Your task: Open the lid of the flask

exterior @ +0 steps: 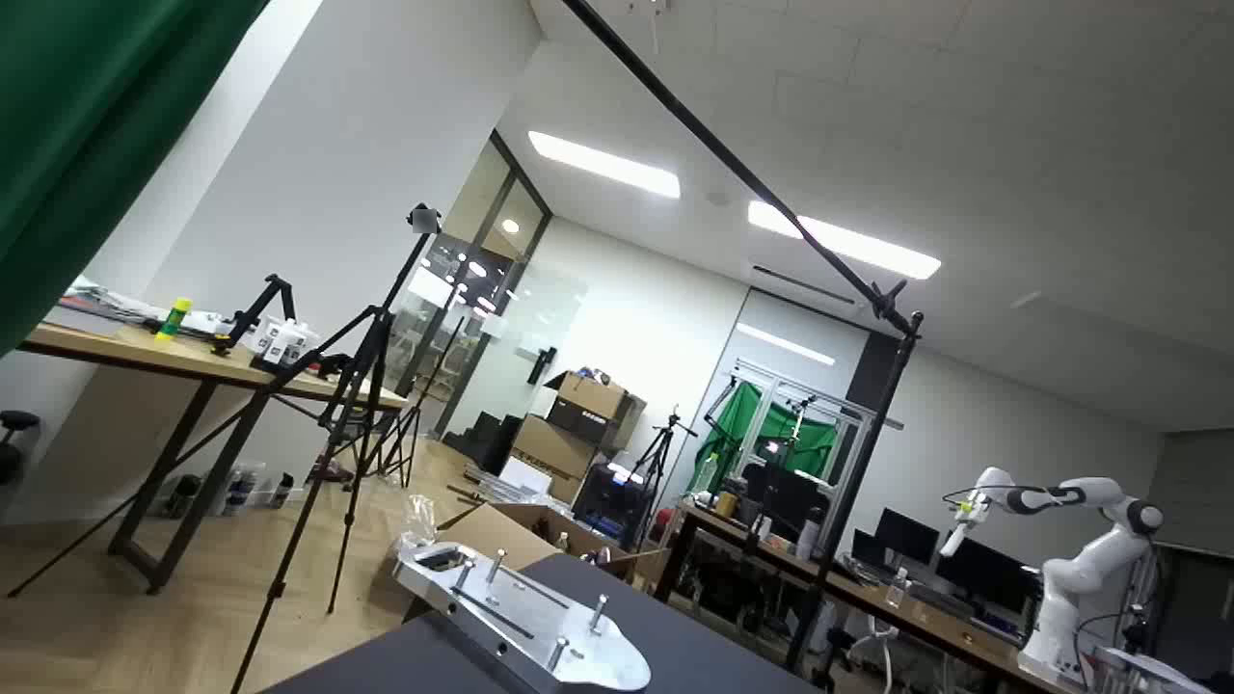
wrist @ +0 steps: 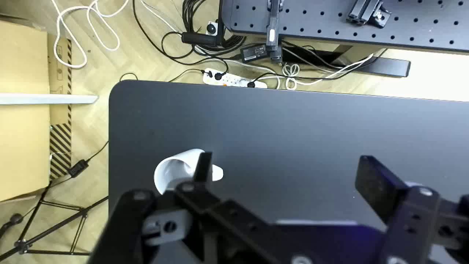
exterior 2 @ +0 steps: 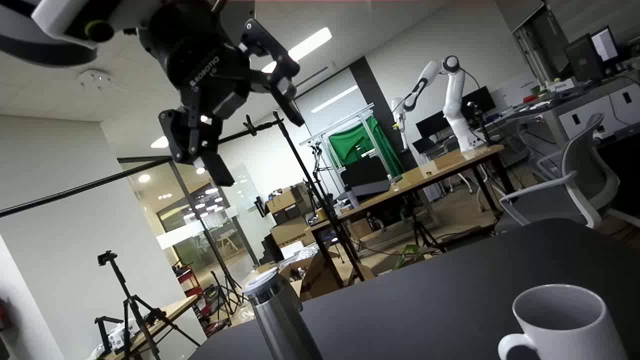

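Dark tabletop (exterior 2: pixel 410 295) bears a flask (exterior 2: pixel 282 318), well below the wide-spread, empty tool (exterior 2: pixel 261 147).

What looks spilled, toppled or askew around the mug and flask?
Nothing looks spilled or toppled; the white mug stands upright. The metallic flask leans in an exterior view, but the background tripod slants likewise, so probably the picture itself is tilted.

Silver flask (exterior 2: pixel 284 322), white mug (exterior 2: pixel 577 342)

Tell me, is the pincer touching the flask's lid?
Apart. In an exterior view, the pincer hangs open above the flask's lid, and a wide gap shows plainly between them.
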`<state>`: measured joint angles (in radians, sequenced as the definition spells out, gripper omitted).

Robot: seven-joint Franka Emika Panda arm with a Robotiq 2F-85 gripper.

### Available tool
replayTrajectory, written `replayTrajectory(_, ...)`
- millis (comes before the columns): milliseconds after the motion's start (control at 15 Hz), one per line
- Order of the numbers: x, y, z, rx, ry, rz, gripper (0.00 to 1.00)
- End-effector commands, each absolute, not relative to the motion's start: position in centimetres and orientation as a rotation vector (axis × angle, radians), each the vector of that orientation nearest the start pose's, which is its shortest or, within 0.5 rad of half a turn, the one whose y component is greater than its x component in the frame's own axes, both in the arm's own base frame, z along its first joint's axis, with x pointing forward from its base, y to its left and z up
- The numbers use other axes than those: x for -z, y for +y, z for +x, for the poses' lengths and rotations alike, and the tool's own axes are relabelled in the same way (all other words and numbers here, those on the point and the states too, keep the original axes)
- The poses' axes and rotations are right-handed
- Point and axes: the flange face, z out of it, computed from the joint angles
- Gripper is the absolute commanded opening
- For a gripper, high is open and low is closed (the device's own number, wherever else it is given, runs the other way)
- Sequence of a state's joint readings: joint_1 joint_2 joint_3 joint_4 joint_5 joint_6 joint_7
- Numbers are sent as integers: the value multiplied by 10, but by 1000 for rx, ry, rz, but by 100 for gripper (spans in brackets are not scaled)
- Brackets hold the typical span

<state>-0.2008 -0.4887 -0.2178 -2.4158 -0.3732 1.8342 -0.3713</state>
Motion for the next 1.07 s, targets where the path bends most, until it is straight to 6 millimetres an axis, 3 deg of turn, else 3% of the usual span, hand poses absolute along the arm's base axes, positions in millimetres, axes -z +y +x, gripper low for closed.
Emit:
replayTrajectory(0, -477, -192, 347, -306, -164, -3323, 100)
replayTrajectory(533, -477, -192, 347, -305, -164, -3323, 100)
replayTrajectory(733, -479, -182, 369, -183, -194, -3332, 100)
replayTrajectory(1000, -481, -157, 417, 70, -271, -3321, 100)
